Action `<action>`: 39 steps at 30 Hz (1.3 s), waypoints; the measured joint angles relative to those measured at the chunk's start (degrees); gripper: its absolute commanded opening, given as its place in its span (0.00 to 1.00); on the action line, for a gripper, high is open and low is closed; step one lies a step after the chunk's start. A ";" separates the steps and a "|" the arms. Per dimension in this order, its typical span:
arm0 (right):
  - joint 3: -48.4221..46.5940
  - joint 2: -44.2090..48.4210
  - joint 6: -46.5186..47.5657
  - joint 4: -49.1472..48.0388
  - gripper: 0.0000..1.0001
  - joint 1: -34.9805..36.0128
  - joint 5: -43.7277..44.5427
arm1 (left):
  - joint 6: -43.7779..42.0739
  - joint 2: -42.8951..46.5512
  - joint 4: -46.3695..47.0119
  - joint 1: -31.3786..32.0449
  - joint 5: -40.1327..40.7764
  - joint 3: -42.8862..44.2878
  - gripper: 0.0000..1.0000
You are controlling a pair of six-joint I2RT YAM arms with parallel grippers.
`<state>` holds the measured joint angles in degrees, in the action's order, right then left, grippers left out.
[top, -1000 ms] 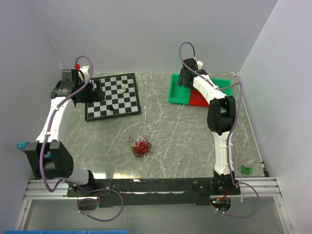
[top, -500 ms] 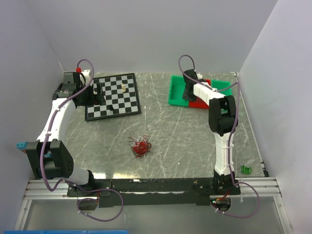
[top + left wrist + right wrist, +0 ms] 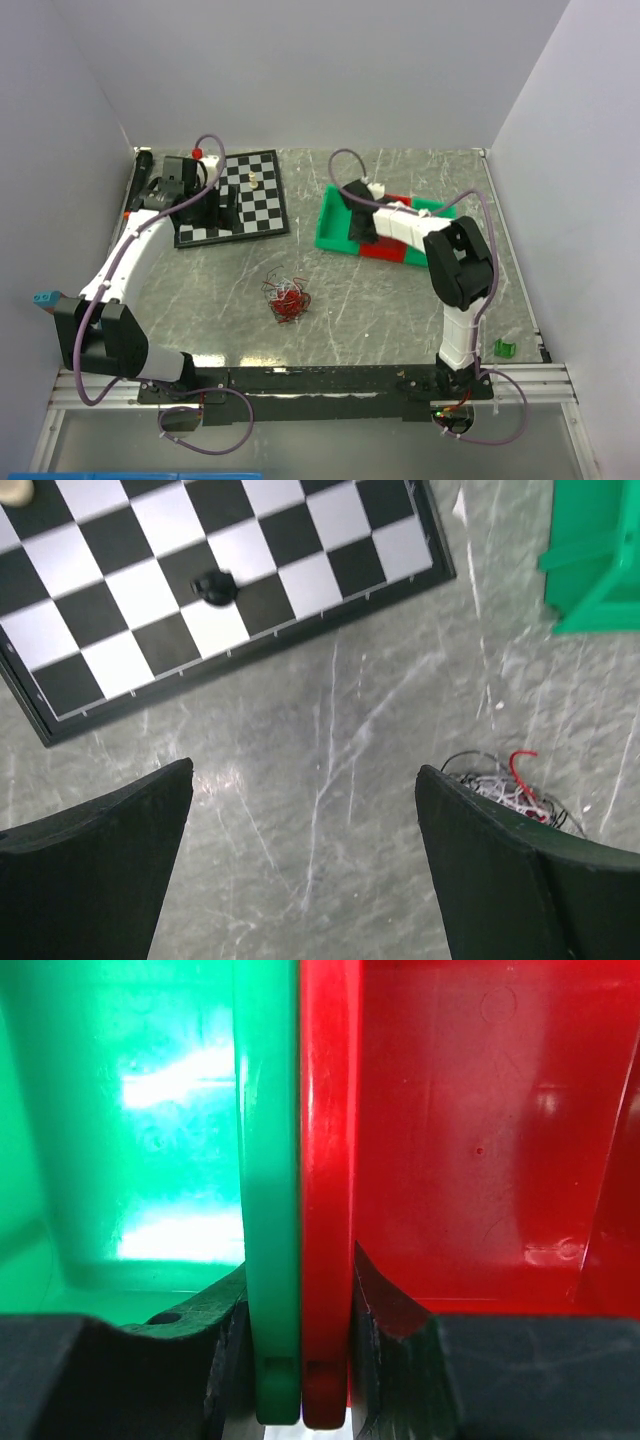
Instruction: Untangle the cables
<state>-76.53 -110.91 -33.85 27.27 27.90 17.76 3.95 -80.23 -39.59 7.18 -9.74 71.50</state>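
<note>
- Lying loose on the table (image 3: 380,300), the cables (image 3: 287,298) form a small, loopy clump of very thin wire. It is mostly red with white and dark strands, and sits near the table's middle, a little towards the near edge.
- Grey and glossy, the table top has a stone pattern with pale veins and scratches. Plain pale walls close it in on the left, right and far sides.
- Bare table surrounds the clump on every side.
- At the far left lies a chessboard (image 3: 232,195), flat, black-framed, with black and white squares. A small black piece (image 3: 212,585) stands on it.
- The left gripper (image 3: 300,865) hangs above the chessboard, its broad dark fingers (image 3: 95,875) spread wide and holding nothing. In its wrist view the clump is partly hidden behind one finger.
- A green bin (image 3: 332,225) and a red bin (image 3: 385,250), smooth shiny plastic with straight walls, sit side by side at the far right. They are well apart from the clump.
- The right gripper (image 3: 300,1310) is pinched onto the bin walls (image 3: 275,1160) where green and red meet, with one finger against each colour.
</note>
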 measured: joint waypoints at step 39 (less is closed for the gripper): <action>29.20 36.65 -5.73 -12.76 0.60 19.96 -7.93 | -10.82 3.65 4.79 20.13 -10.69 -18.84 0.98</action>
<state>-47.33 -74.26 -39.57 14.50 47.86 9.82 -6.87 -76.58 -34.81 27.31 -20.43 52.66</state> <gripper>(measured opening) 0.612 0.979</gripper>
